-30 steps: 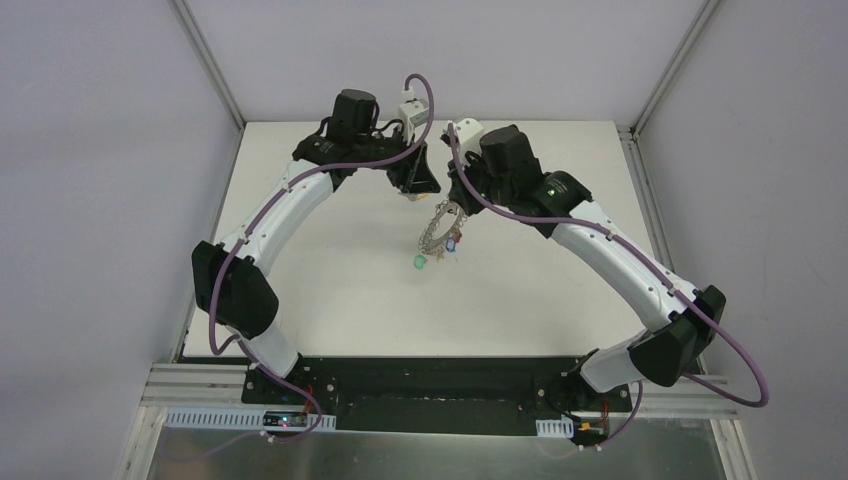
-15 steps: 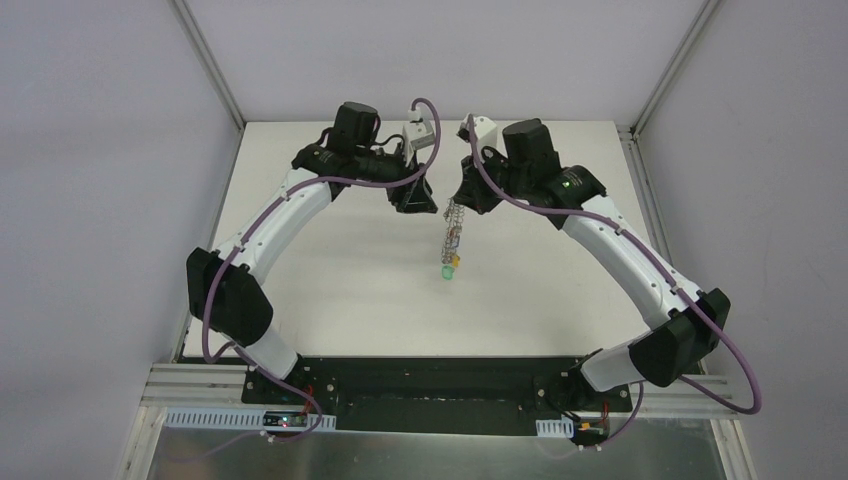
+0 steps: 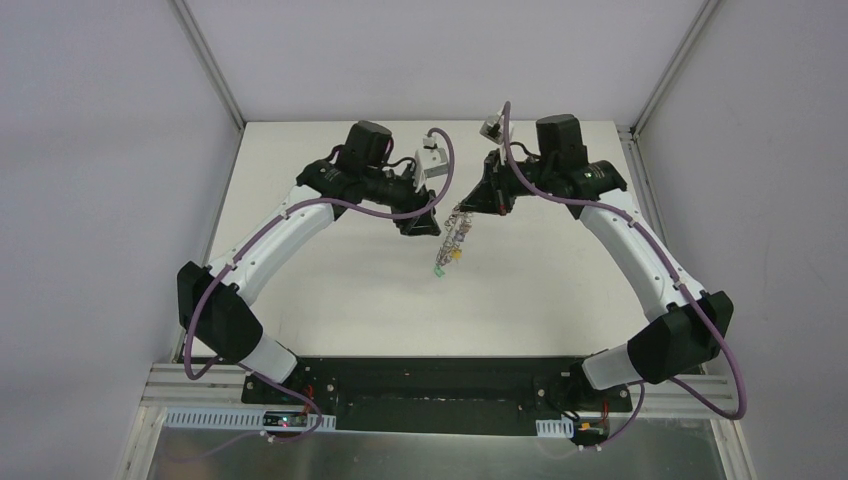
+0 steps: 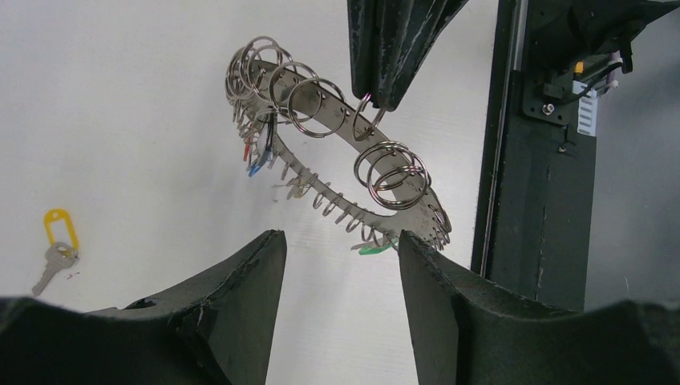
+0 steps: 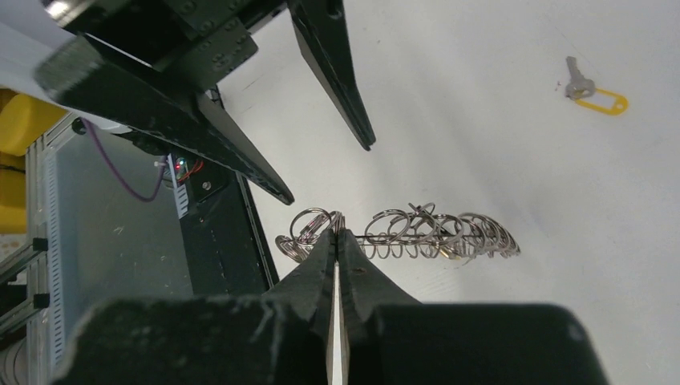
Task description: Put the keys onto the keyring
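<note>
White tabletop (image 3: 330,300) fills the workspace, bounded at its near edge by the black base rail (image 3: 430,380). Above the middle of the table, the keyring (image 4: 337,128) is held in the air, tilted and clear of the surface. It is pinched at its rim by the right gripper (image 5: 335,234), whose fingers are pressed together on one of the wire loops. Just to its left, the left gripper (image 4: 341,241) is partly open with nothing held in it. The ring is seen just beyond its fingertips, untouched by them.

Many wire loops (image 4: 389,168) are strung round the ring. Red- and blue-headed keys (image 4: 255,167) and a green-headed key (image 4: 370,249) are seen hanging from it, so part of the work can be judged done.

Farther off, on the side away from the base rail, a yellow-tagged key (image 4: 58,255) is seen lying flat on the table, well apart from the ring. That key, at least, is judged not yet fitted. It would have to be picked up and threaded onto a free loop. Whether other loose keys are left cannot be told.
</note>
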`<act>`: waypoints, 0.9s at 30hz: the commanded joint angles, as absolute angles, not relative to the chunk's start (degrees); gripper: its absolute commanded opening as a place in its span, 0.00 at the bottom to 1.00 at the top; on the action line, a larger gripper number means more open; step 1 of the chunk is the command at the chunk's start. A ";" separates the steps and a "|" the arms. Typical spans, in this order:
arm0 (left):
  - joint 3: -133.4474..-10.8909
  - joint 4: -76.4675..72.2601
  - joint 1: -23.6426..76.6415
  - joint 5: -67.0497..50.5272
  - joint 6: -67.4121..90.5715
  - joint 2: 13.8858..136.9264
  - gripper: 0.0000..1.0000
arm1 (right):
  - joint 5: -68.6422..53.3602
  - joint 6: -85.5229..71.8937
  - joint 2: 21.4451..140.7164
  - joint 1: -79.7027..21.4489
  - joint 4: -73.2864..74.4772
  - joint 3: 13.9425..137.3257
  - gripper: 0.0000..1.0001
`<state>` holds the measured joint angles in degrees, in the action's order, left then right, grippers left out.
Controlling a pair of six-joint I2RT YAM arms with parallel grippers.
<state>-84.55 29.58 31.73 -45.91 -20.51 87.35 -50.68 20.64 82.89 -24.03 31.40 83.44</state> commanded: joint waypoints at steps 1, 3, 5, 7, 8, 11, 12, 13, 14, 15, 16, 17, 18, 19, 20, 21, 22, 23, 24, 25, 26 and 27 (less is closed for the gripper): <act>-83.15 29.87 33.38 -44.08 -20.48 84.87 0.55 | -60.34 24.48 81.38 -23.34 31.54 84.02 0.00; -82.57 29.11 34.10 -43.30 -20.13 84.73 0.54 | -61.15 25.22 81.77 -23.23 32.06 84.03 0.00; -82.44 28.64 34.63 -42.91 -19.87 84.73 0.54 | -61.72 25.82 82.08 -23.25 32.64 84.02 0.00; -82.44 28.06 34.95 -42.83 -19.20 84.80 0.53 | -61.85 26.33 82.24 -23.28 33.06 83.90 0.00; -82.44 27.58 35.05 -42.95 -18.63 84.88 0.53 | -61.73 26.48 82.32 -23.29 33.13 83.67 0.00; -82.73 26.08 35.16 -43.99 -16.53 84.90 0.50 | -61.23 27.24 82.25 -23.21 33.22 82.74 0.00; -82.90 25.72 35.16 -44.47 -15.66 84.90 0.49 | -61.07 27.62 82.14 -23.26 33.22 82.33 0.00; -83.14 25.43 35.16 -45.02 -14.88 84.90 0.49 | -60.82 28.01 82.00 -23.21 33.24 81.97 0.00; -83.41 25.33 35.20 -45.49 -14.29 84.86 0.48 | -60.75 28.69 81.85 -23.27 33.42 81.66 0.00; -83.74 25.24 35.18 -45.73 -13.50 84.78 0.48 | -60.60 29.11 81.71 -23.24 33.60 81.39 0.00; -84.04 25.27 35.16 -45.71 -13.09 84.73 0.48 | -60.47 29.70 81.50 -23.27 33.79 81.13 0.00; -84.37 25.43 35.09 -45.62 -13.02 84.61 0.48 | -60.34 30.29 81.36 -23.27 34.08 81.00 0.00; -84.64 25.70 35.07 -45.24 -13.04 84.44 0.47 | -60.19 31.12 81.19 -23.24 34.53 80.84 0.00; -84.83 25.91 35.07 -44.50 -13.08 84.27 0.47 | -60.16 31.97 81.13 -23.23 35.09 80.78 0.00; -85.00 26.16 35.07 -43.59 -13.32 84.14 0.47 | -60.13 32.86 80.97 -23.26 35.64 80.84 0.00; -85.07 26.41 35.07 -42.25 -13.51 84.12 0.47 | -60.26 33.80 80.91 -23.28 36.29 80.86 0.00; -85.08 26.53 35.07 -40.77 -13.67 84.03 0.48 | -60.41 34.80 80.88 -23.27 36.99 80.94 0.00; -85.08 26.62 35.07 -39.03 -13.63 84.10 0.48 | -60.76 35.99 80.95 -23.28 37.93 81.16 0.00; -85.10 26.65 35.07 -37.35 -13.69 84.18 0.48 | -61.18 37.23 81.04 -23.29 38.88 81.44 0.00; -85.08 26.78 35.07 -36.00 -13.81 84.31 0.49 | -61.59 38.46 81.31 -23.26 40.08 81.80 0.00; -85.08 26.99 35.07 -35.04 -14.03 84.43 0.50 | -61.91 39.79 81.51 -23.26 41.40 82.24 0.00; -85.08 27.23 35.00 -34.56 -14.33 84.60 0.51 | -62.10 41.21 81.64 -23.23 42.81 82.59 0.00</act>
<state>-82.96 27.24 34.57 -39.29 -14.20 86.39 -57.98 34.04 82.91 -23.49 38.26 80.34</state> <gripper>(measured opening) 0.492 0.006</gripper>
